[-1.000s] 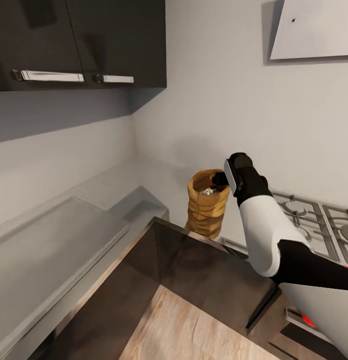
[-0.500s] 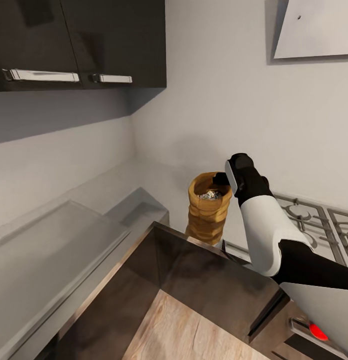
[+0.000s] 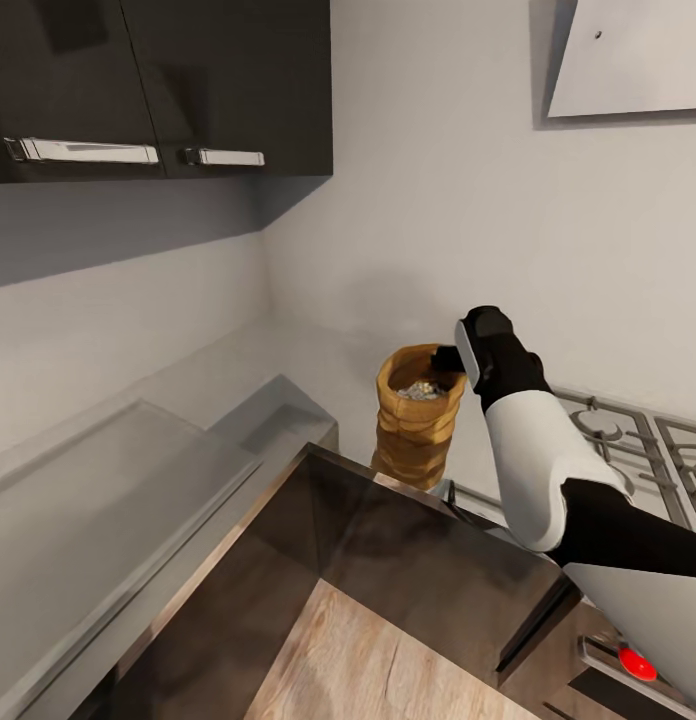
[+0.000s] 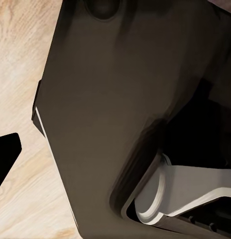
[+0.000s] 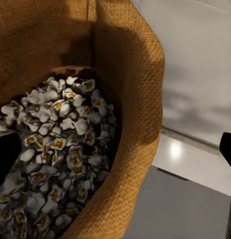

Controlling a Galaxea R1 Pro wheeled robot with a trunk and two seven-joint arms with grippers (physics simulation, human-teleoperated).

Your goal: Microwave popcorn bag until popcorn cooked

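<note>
The popcorn bag [image 3: 416, 425], a tan wrinkled sack, stands upright in the corner beside the hob, its foot hidden behind a dark cabinet front. It holds a heap of whitish popcorn [image 3: 422, 389] with yellow centres, seen close in the right wrist view [image 5: 56, 149]. My right gripper [image 3: 447, 358] sits at the bag's rim [image 5: 130, 99], open, with one finger inside the sack and the other outside it. The grey countertop [image 3: 118, 480] runs along the left wall. One dark fingertip [image 4: 6, 154] of my left gripper [image 4: 115, 159] shows over the wooden floor, set wide.
A gas hob with grates [image 3: 628, 430] lies right of the bag. Dark wall cupboards with steel handles [image 3: 158, 90] hang at upper left, and a pale hood [image 3: 628, 60] at upper right. A dark glossy cabinet front [image 3: 408, 560] and wooden floor [image 3: 368, 660] lie below.
The view shifted slightly at first. My right gripper has edged a little to the right at the bag's rim. The bag has stayed where it was.
</note>
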